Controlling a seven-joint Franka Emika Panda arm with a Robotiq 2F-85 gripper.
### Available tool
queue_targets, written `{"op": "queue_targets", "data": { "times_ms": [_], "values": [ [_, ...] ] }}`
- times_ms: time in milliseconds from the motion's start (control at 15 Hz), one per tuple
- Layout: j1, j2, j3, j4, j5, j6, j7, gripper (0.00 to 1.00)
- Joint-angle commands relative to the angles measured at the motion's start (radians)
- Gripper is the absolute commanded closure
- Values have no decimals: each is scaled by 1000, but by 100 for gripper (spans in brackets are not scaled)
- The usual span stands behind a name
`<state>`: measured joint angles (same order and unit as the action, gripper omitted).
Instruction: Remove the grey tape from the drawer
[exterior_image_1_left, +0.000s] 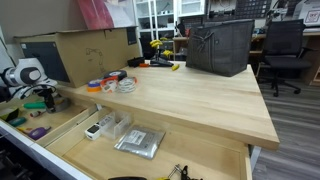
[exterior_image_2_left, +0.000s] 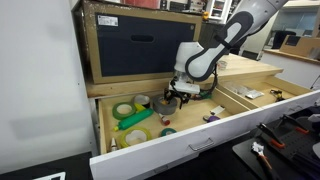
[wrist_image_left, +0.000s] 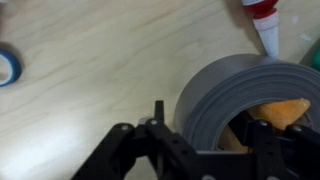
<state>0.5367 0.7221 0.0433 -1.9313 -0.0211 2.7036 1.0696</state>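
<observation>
The grey tape (wrist_image_left: 215, 90) lies flat on the wood floor of the drawer (exterior_image_2_left: 200, 140), in its end compartment, right under the gripper (wrist_image_left: 210, 130). In the wrist view the claw stands spread astride the roll's wall: one finger (wrist_image_left: 158, 118) is outside the tape, with a thin strip of bare wood showing between it and the grey side, and the opposite finger (wrist_image_left: 264, 132) reaches down into the core hole. Whether that inner finger touches the tape cannot be told, and nothing is visibly pinched. Something orange (wrist_image_left: 288, 108) shows in the core hole. Well apart from the tape, at the edge of the wrist view, lies a blue roll (wrist_image_left: 8, 65), and beyond the tape the tip of a white and red tube (wrist_image_left: 262, 20) points towards the tape. In an exterior view a green roll (exterior_image_2_left: 123, 109) sits near the tape in the same compartment, and the arm (exterior_image_2_left: 225, 40) bends down to the tape from above the bench.
</observation>
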Motion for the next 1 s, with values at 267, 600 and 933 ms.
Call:
{"op": "queue_targets", "data": {
  "times_ms": [267, 600, 933],
  "values": [
    [55, -15, -42, -19, -11, -19, 21, 88],
    [43, -77, -19, -90, -12, -16, -22, 88],
    [36, -197, -2, -235, -20, 13, -58, 88]
  ]
}}
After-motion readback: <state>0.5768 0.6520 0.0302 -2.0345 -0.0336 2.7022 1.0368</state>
